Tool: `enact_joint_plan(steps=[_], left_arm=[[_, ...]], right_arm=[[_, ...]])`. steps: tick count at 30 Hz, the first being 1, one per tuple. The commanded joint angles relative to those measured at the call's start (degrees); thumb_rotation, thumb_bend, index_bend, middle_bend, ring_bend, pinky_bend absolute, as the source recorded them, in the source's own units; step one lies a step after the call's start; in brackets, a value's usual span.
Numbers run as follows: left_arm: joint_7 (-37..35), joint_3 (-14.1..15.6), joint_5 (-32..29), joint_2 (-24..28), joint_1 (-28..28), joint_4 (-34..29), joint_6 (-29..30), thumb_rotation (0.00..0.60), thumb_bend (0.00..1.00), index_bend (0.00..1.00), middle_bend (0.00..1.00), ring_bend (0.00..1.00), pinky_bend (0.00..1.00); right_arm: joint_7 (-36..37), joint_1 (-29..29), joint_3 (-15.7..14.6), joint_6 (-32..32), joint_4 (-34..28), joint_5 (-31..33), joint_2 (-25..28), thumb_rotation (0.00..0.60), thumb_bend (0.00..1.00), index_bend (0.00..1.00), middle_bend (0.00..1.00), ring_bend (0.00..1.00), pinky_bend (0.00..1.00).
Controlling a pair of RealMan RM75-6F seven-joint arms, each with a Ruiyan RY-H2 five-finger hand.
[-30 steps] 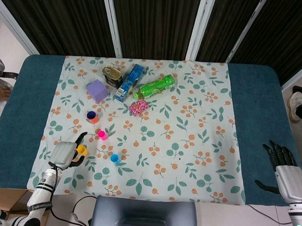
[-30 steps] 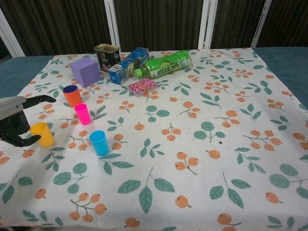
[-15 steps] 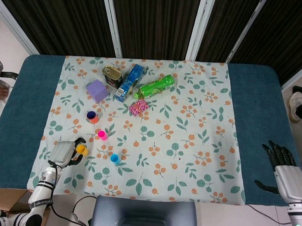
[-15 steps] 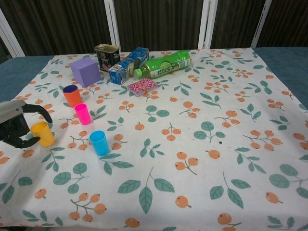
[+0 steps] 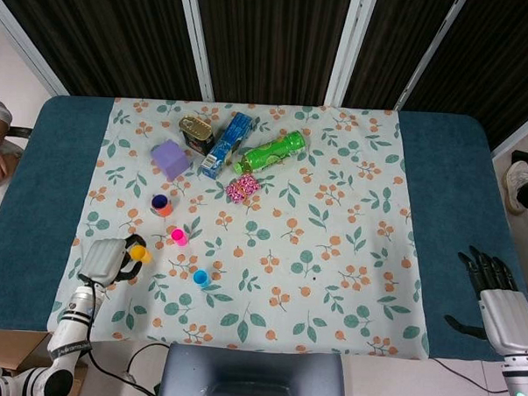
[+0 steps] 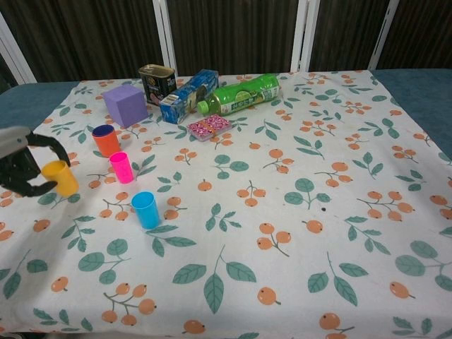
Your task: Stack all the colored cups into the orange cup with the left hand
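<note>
Gripping the yellow cup with our left hand, we have the fingers curled around its sides, one dark finger arching over its rim and another pressed against its side; in the chest view the cup leans a little to the left. In the head view the same hand sits near the left edge of the floral tablecloth, with the yellow cup showing at its fingertips.

Just beyond it stands the orange cup, upright with a dark purple inside, and apart from our hand. The pink cup stands upright just below and right of the orange one, and the blue cup stands upright nearer to us, further right.

Behind the cups we see a purple cube, a tin can, a blue carton lying on its side, a green bottle lying on its side, and a small pink patterned packet in front of them.

Our right hand rests off the cloth at the right end of the blue table, fingers spread and straight, holding nothing.
</note>
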Motion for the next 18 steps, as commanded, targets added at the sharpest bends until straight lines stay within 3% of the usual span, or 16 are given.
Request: enact_joint_plan(steps=[1,4,7,18], left_arm=[[-0.8,-5.1,-0.2,0.4,-2.1,0.5,1.9,0.6,0.38,0.56,1.0,1.0,1.0],[-0.3,-10.2,-2.1,-1.3,-5.2,3.5,2.6,0.6,0.38,0.56,1.0,1.0,1.0],[1.7,-13.2,-4.8,-3.7,-8.6,7.8,1.5,0.6,0.38,0.56,1.0,1.0,1.0],[4.6,-13.6,-9.9,-11.3,-14.1,20.9,-3.4,0.6,0.38,0.56,1.0,1.0,1.0]], right_arm=[[-0.2,0.0,0.0,0.0,0.0,0.0,-0.1,0.6,0.15,0.0,0.0,0.0,0.0],[-0.5,0.1,0.0,-0.2,0.0,0.1,-0.2,0.6,0.15,0.0,0.0,0.0,0.0],[-0.5,0.1,0.0,-0.1,-0.1,0.1,-0.2,0.6,0.15,0.0,0.0,0.0,0.0],[0.2,0.1,0.6,-0.1,0.1,1.2,0.3,0.6,0.15,0.0,0.0,0.0,0.0]])
